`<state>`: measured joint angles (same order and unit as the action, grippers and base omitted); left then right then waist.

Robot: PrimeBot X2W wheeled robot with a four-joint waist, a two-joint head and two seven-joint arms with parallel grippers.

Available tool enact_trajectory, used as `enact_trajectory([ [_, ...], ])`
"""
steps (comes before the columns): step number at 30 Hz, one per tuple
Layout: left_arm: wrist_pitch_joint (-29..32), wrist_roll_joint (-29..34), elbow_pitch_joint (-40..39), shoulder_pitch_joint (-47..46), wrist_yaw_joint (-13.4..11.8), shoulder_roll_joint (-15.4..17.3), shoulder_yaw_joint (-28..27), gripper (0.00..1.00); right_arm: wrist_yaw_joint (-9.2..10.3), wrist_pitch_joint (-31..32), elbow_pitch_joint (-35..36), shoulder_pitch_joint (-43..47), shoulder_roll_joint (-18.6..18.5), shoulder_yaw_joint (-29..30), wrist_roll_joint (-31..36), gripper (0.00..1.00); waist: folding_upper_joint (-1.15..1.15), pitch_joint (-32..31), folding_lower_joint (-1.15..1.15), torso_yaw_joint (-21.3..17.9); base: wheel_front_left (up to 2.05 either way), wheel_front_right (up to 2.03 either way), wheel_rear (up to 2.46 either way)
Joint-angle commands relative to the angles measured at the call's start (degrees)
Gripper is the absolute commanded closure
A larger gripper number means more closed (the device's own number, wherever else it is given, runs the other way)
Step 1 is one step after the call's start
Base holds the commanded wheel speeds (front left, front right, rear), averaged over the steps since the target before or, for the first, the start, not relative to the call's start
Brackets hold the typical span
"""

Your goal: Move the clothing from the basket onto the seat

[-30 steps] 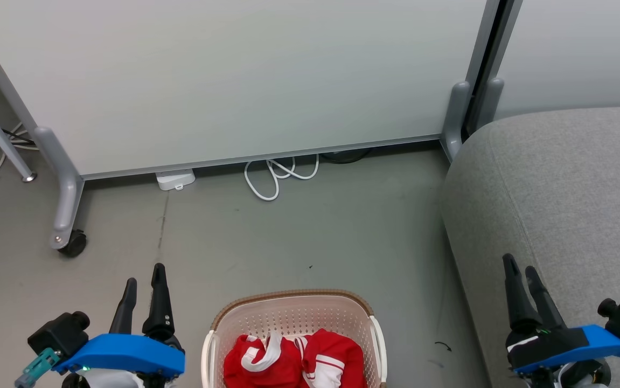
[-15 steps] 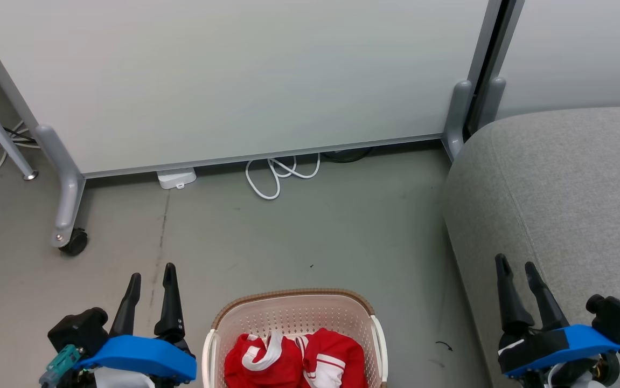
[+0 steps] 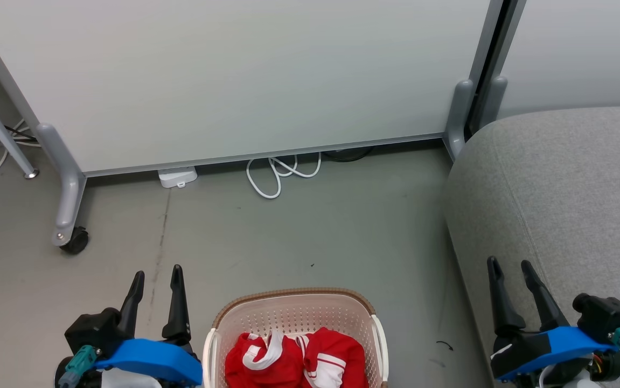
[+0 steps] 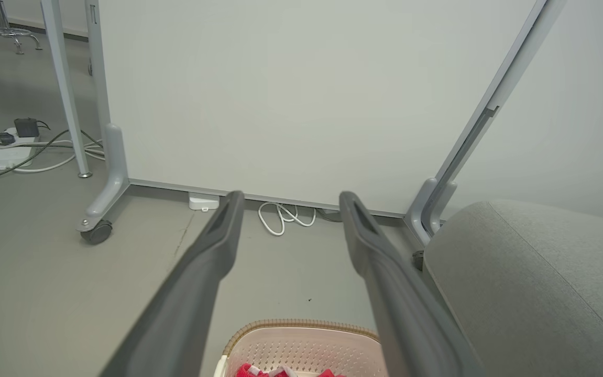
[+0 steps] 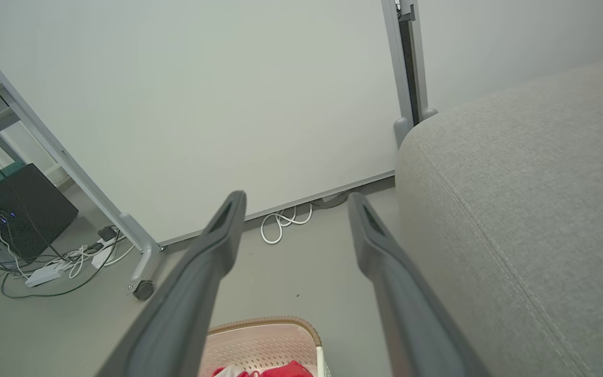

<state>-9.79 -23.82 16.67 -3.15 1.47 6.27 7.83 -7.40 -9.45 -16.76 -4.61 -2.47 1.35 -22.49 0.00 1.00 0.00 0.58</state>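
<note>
Both arms sit low, fingers pointing forward: left gripper (image 3: pixel 157 272) beside the basket (image 3: pixel 293 295), right gripper (image 3: pixel 509 264) by the seat (image 3: pixel 568 178) edge, each spread wide, empty. One basket; the clothing (image 3: pixel 296 364) bunched inside, two red lumps.

Nothing legible anywhere: no text, label, brand, number or sign to read. On the red clothing (image 3: pixel 293 364) in the basket (image 3: pixel 293 294), white stripes and trim showing, any print too crumpled or hidden to make out.
</note>
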Motion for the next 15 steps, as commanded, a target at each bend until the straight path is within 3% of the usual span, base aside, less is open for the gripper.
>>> enact_trajectory([
  [1,-0.63,1.29,-0.18,-1.13,-0.37,0.39,0.08,0.0,-0.1,-0.46,0.19,-1.26,-0.43,-0.11,1.53,0.0,0.0,0.0,0.0,0.01,0.0,0.0,0.0],
  [15,-2.41,5.48,0.87,-1.07,0.47,-0.51,-0.58,0.0,-0.12,-1.93,-0.43,-1.37,-0.5,-0.06,8.32,0.0,0.0,0.17,0.0,0.25,0.0,0.0,0.0],
])
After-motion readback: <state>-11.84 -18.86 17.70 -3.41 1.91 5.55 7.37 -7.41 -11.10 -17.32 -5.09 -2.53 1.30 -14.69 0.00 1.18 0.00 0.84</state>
